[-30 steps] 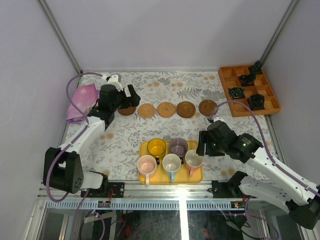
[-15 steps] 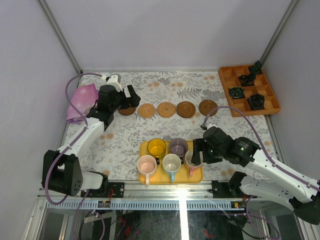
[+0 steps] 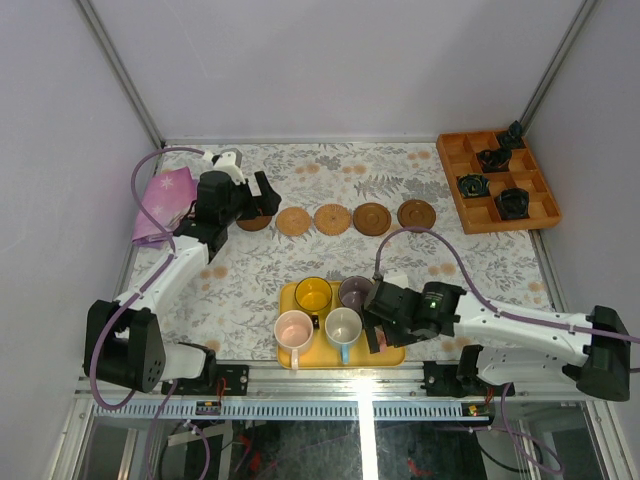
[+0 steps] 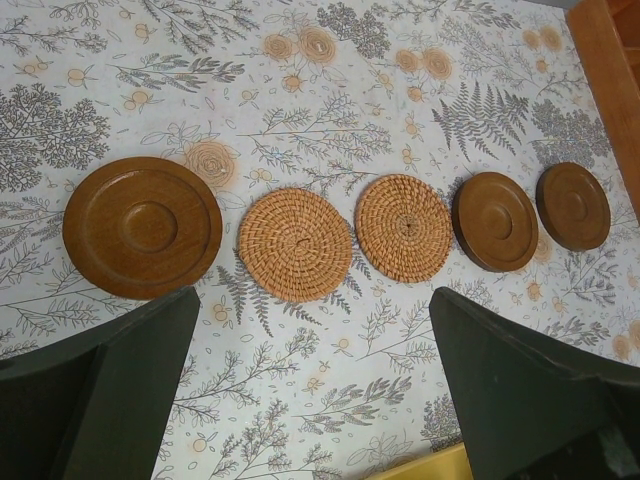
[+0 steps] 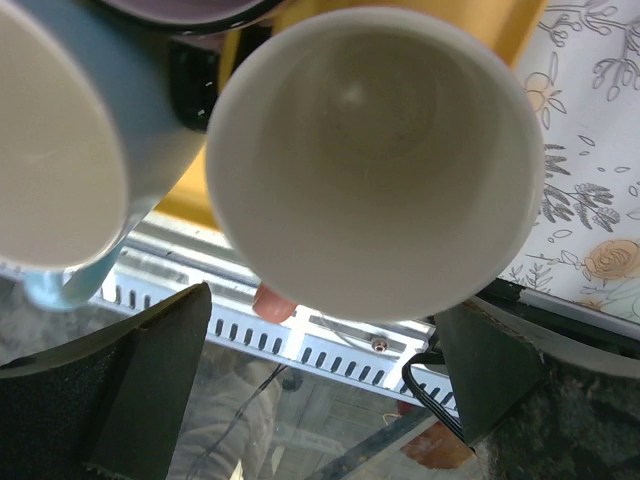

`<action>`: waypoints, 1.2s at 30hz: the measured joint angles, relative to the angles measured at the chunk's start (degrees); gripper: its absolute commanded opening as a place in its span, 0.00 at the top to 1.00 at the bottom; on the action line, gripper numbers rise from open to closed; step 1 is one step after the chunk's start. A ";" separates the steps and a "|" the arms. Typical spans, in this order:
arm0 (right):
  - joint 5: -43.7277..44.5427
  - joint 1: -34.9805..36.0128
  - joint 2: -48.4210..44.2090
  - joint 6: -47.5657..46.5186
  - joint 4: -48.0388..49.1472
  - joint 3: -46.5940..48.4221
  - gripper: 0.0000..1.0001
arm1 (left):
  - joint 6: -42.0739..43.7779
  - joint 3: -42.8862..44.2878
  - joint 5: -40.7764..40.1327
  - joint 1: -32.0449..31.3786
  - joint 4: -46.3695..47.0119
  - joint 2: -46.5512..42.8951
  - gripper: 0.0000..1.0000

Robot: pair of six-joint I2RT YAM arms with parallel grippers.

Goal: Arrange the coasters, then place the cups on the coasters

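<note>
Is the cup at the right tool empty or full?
Empty: the right wrist view shows the cup with a bare pale bottom.

Nothing legible anywhere: no text, label, brand, number or sign on cups (image 3: pixel 343 322), coasters (image 4: pixel 295 245), tray (image 3: pixel 287 292), box (image 3: pixel 455 150) or surface (image 3: pixel 250 270).
</note>
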 measured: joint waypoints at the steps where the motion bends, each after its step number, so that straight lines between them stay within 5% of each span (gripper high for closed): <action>1: 1.16 0.55 1.36 1.18 -0.13 0.00 0.01 | 0.02 0.00 0.00 0.00 0.00 0.00 0.00; 14: 7.28 2.29 -2.99 14.12 -1.79 -6.03 0.14 | 0.39 -0.39 -0.02 0.00 -0.02 -0.50 0.00; 24: 7.48 2.40 -5.33 13.70 0.46 -6.95 0.38 | 0.39 -0.96 -0.35 0.00 0.00 -1.01 0.00; 36: 9.16 3.13 -0.52 13.27 3.87 -6.95 0.49 | 0.42 -0.96 -1.05 0.00 0.00 -1.01 0.00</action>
